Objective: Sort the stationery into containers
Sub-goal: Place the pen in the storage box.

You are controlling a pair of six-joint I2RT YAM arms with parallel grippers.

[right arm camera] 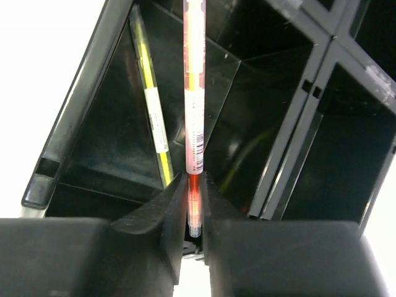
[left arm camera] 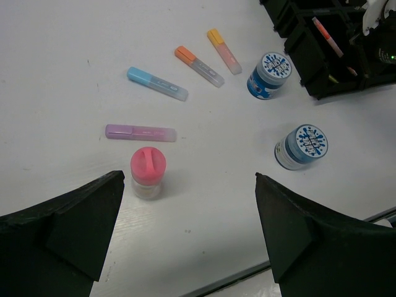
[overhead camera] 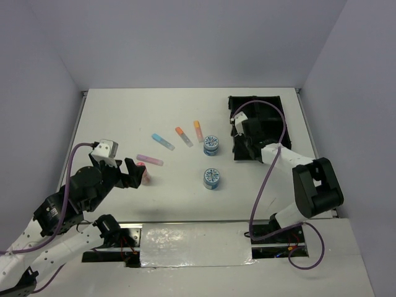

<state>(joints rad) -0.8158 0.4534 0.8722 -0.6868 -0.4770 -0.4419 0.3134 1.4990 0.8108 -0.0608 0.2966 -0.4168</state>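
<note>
White table, grey walls. Right gripper clenched on orange pen over tray, left-edge compartment, where yellow pen lies inside. Risk: pen tips on release, catches divider, lands across wall. Left gripper spread wide, empty — pink bottle just ahead, near-left.

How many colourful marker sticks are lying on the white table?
4. The blue-capped stick, orange-capped stick and yellow-capped stick fan out in a row left of the upper tub; the purple stick lies next to the pink bottle. Others may hide inside the black tray.
</note>
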